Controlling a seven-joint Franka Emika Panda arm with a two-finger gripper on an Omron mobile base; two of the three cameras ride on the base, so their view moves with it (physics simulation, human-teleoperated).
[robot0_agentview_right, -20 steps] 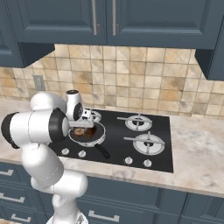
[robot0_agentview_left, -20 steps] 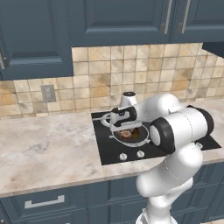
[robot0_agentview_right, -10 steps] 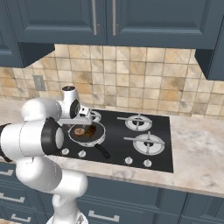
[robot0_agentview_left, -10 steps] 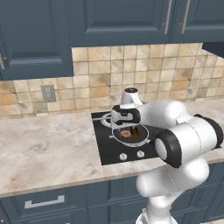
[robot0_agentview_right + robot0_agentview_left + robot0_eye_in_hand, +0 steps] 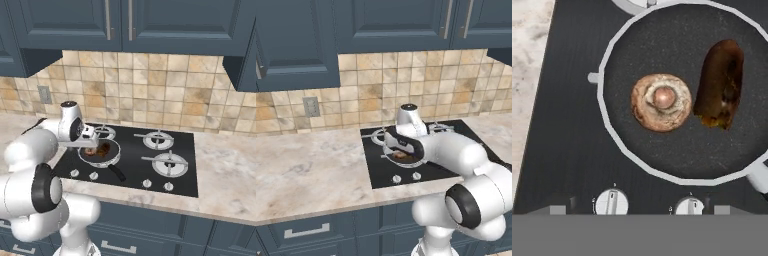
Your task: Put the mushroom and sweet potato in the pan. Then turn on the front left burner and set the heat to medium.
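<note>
mushroom (image 5: 661, 102) and sweet potato (image 5: 720, 85) below gripper (image 5: 95, 136)

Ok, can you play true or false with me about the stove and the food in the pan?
1. The mushroom is inside the pan. True.
2. The sweet potato is lying on the stone counter. False: it lies in the pan, beside the mushroom.
3. The pan sits on the black cooktop. True.
4. The mushroom is stacked on top of the sweet potato. False: they lie side by side on the pan's floor.
5. The two white knobs are behind the pan, by the tiled wall. False: in the right base view they sit at the cooktop's front edge, nearer the robot than the pan.
</note>
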